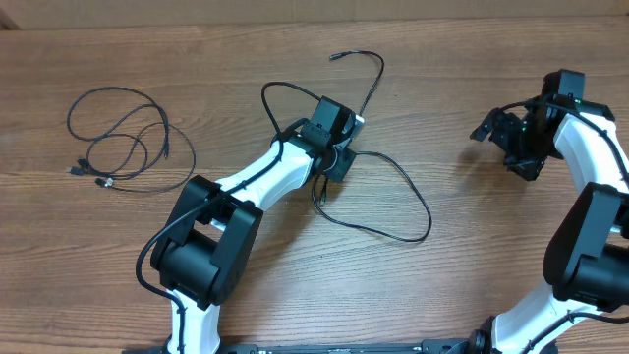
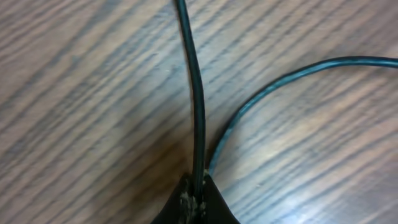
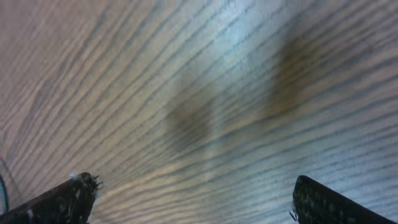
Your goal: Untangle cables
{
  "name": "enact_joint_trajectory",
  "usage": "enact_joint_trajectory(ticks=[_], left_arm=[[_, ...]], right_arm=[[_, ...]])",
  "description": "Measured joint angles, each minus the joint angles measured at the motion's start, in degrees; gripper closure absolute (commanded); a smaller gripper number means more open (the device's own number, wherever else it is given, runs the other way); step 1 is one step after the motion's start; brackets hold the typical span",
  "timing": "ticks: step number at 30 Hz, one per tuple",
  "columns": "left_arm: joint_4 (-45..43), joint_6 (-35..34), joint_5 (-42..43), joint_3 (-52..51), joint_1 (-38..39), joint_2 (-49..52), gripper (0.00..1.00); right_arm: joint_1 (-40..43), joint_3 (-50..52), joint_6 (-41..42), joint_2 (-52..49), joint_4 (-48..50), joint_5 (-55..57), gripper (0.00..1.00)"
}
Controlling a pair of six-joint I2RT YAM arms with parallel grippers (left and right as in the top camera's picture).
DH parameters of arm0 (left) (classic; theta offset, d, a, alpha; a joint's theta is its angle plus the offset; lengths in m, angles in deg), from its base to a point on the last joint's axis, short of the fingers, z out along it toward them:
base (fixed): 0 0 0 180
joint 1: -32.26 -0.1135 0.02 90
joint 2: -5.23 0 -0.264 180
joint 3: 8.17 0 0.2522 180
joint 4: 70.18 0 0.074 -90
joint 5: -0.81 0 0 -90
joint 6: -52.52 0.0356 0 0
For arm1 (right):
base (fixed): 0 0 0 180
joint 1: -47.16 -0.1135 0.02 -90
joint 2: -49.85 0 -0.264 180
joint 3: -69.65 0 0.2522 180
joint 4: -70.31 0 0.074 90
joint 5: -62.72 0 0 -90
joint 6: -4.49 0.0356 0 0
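Note:
A thin black cable (image 1: 398,187) lies in loops at the middle of the wooden table, with one plug end (image 1: 335,57) at the back. My left gripper (image 1: 339,157) is shut on this cable; in the left wrist view the fingers (image 2: 198,198) pinch the cord (image 2: 198,93), and another strand (image 2: 280,81) curves off to the right. A second black cable (image 1: 123,133) lies coiled at the far left with plug ends (image 1: 98,180). My right gripper (image 1: 499,131) is open and empty over bare wood at the right; its fingers (image 3: 193,193) are wide apart.
The wooden table (image 1: 462,59) fills the view. The left arm's white link (image 1: 260,177) reaches over the middle. The right arm (image 1: 590,147) stands at the right edge.

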Motion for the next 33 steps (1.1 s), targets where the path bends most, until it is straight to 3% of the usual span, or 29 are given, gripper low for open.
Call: enact_joint_trajectory(ticks=[8,15,33], left_arm=[[-2.2,2.8,7.3,-0.1,0.0,0.0,0.96],[-4.3,3.3,10.1,-0.1,0.0,0.0,0.94],[0.4,3.5,12.9,-0.1,-5.7,0.0,0.93]], right_arm=[[-0.2,0.0,0.7,0.0,-8.9,-7.2,0.00],[-3.9,2.8,0.2,0.0,-8.7,-7.9,0.00],[-25.7,16.1,6.4,2.7,13.6,-15.0,0.00]])
